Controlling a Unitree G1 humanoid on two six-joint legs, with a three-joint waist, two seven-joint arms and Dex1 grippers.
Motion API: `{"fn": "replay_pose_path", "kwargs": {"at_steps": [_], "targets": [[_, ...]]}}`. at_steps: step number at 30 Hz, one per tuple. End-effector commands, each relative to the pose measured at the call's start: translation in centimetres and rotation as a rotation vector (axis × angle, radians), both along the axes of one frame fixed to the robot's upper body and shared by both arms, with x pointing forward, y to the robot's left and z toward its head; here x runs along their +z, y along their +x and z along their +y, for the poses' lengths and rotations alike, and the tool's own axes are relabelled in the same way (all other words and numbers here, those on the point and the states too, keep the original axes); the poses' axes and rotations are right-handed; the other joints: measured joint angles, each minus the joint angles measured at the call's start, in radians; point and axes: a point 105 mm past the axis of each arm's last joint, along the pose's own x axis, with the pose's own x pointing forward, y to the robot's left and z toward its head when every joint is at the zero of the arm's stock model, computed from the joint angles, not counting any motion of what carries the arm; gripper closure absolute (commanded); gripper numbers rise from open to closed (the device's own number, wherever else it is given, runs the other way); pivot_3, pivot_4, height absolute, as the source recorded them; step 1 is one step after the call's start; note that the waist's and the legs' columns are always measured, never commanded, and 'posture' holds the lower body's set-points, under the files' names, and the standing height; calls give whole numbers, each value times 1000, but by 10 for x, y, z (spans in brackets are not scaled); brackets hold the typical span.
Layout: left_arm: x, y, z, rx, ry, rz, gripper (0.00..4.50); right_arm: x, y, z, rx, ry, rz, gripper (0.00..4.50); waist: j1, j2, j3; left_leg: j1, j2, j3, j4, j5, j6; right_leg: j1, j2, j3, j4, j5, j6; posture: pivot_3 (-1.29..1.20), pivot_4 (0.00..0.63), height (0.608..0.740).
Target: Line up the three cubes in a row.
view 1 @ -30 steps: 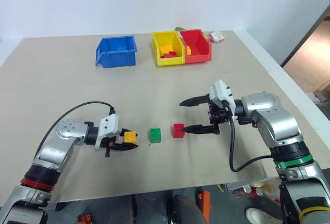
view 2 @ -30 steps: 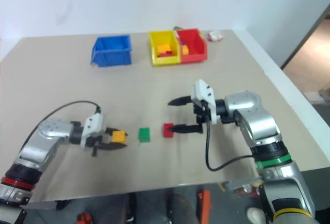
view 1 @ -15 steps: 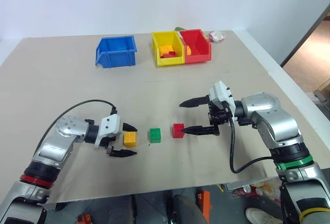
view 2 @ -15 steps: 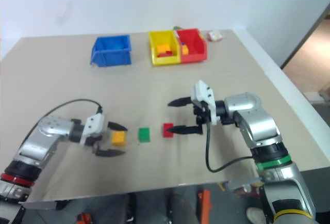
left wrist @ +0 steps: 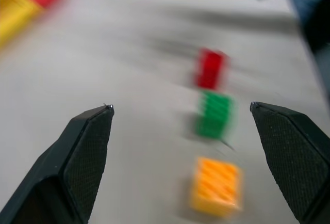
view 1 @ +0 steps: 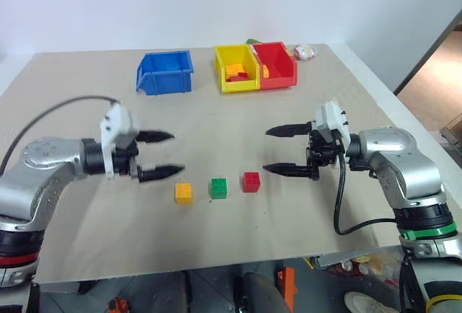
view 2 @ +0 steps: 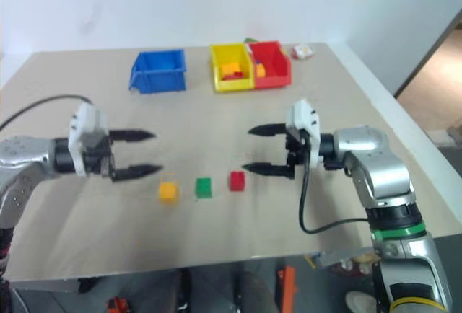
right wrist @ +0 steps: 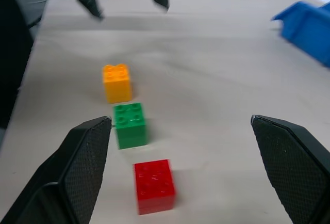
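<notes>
Yellow-orange cube (view 1: 183, 192), green cube (view 1: 217, 188) and red cube (view 1: 250, 182) sit in a row; left gripper (view 1: 167, 155) and right gripper (view 1: 275, 150) hover either side of the green one, fingers wide, empty.

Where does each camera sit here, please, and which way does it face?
Eye views: on the head, looking forward and down over the table, both arms and the cubes.
Left wrist view: looks along the left gripper, its fingers open, past the orange cube, green cube and red cube.
Right wrist view: looks along the open right gripper over the same row toward the left gripper.
Shared: all see the three cubes.
</notes>
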Motion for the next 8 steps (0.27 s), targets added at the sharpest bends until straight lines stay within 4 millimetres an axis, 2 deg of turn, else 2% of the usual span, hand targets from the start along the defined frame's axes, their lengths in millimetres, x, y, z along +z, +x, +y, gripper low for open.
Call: {"fn": "replay_pose_path", "kwargs": {"at_steps": [1, 4, 8], "targets": [[10, 28, 35, 346, -72, -125, 110, 3, 26, -32, -253, 7, -135, 0, 0, 0, 0, 0, 0, 0, 0, 0, 0, 0, 0, 0, 0, 0, 0, 0, 150, 740], [-13, 32, 60, 613, -74, -171, 110, -8, 38, -54, -461, 22, -178, 0, -2, -1, -1, 1, -1, 1, -1, 0, 0, 1, -1, 2, 0, 0, 1, 0, 150, 740], [-42, 17, 56, 640, -52, -142, 110, -14, 34, -55, -513, 91, -161, 0, -3, -1, -1, -1, 0, 3, -3, 0, 0, -3, -1, 7, 0, 0, 1, 0, 150, 740]]}}
